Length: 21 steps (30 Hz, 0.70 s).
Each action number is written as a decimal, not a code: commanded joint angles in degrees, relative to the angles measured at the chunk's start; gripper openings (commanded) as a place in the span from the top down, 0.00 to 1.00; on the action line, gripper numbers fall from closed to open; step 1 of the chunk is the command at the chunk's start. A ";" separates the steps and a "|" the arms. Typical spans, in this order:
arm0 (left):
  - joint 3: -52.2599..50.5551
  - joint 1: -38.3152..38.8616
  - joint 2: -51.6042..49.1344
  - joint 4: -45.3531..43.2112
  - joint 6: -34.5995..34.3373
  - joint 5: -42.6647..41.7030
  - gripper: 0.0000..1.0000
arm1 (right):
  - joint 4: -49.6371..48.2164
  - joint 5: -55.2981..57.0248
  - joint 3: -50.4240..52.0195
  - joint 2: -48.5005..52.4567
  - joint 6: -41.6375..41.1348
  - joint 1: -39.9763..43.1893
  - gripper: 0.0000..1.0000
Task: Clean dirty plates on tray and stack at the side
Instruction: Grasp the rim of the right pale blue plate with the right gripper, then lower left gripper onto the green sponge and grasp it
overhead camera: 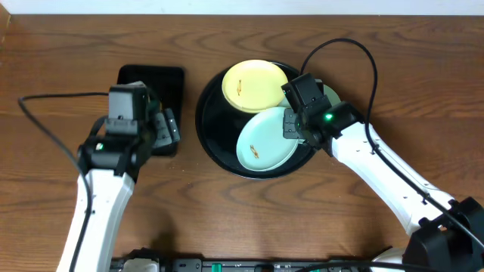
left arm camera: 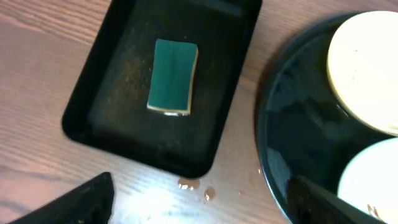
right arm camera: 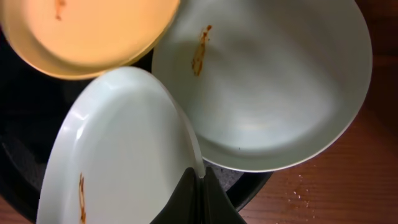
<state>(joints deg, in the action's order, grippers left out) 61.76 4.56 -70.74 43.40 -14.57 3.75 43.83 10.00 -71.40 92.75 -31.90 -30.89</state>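
Note:
The round black tray holds all three plates. The pale yellow plate lies at its far side. One mint plate lies at the front, tilted. The other mint plate is at the right, mostly hidden under my right arm. My right gripper is shut on the right rim of the front mint plate; the fingers pinch its edge. All three plates show brown smudges in the right wrist view. My left gripper is open and empty over the rectangular black tray.
A rectangular black tray left of the round tray holds a green sponge. Small brown droplets lie on the wood between the trays. Crumbs lie right of the round tray.

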 commanded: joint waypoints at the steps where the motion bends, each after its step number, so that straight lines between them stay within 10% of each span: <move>1: 0.68 -0.42 -4.15 -1.60 0.74 1.88 0.10 | -0.79 1.53 -0.04 0.15 0.74 -0.28 0.99; 21: 0.31 -2.67 -12.72 -6.36 0.98 1.31 0.09 | -2.95 -4.00 1.27 0.17 4.15 -1.16 0.99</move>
<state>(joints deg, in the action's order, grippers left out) 61.76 2.24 -80.75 37.85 -14.57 4.49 41.25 7.49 -70.65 92.75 -29.91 -31.24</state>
